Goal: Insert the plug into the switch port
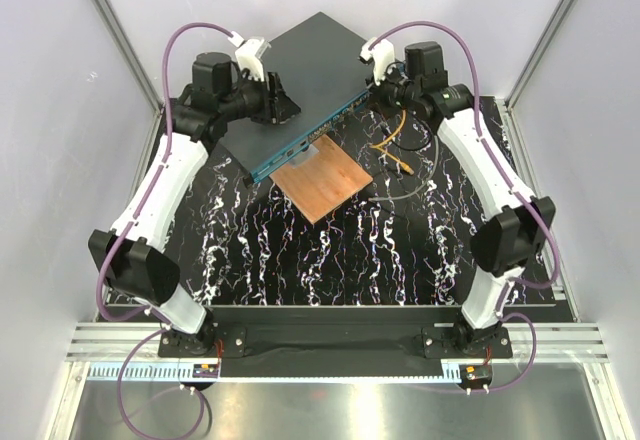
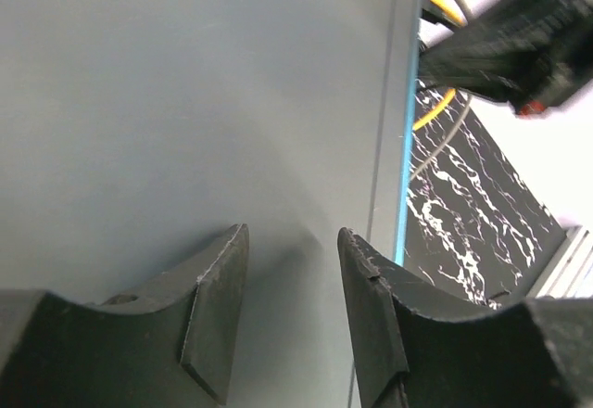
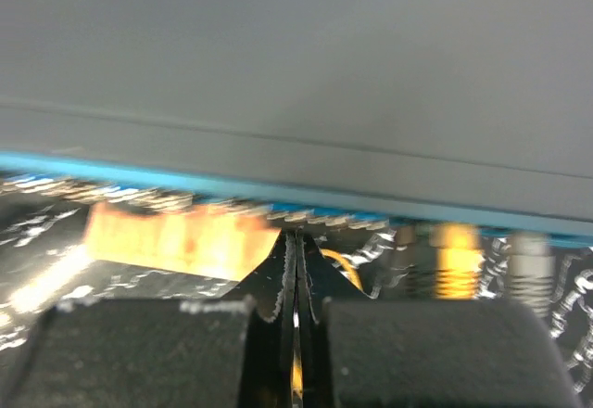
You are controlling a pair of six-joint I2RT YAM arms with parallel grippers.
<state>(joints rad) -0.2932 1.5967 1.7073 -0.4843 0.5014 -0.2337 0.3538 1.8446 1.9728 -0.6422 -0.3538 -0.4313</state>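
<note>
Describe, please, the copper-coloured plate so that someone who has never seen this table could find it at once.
On the black marbled table is a wide, flat dark box with a teal front face. Just in front of that face, on the near side, lies the copper-brown plate. Unlike its dark neighbours, it is a thin, bare, warm-coloured square.

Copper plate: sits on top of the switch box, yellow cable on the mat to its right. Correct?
No. In the top external view the copper plate lies on the mat in front of the switch box, not on top; the yellow cable is to its right.
</note>
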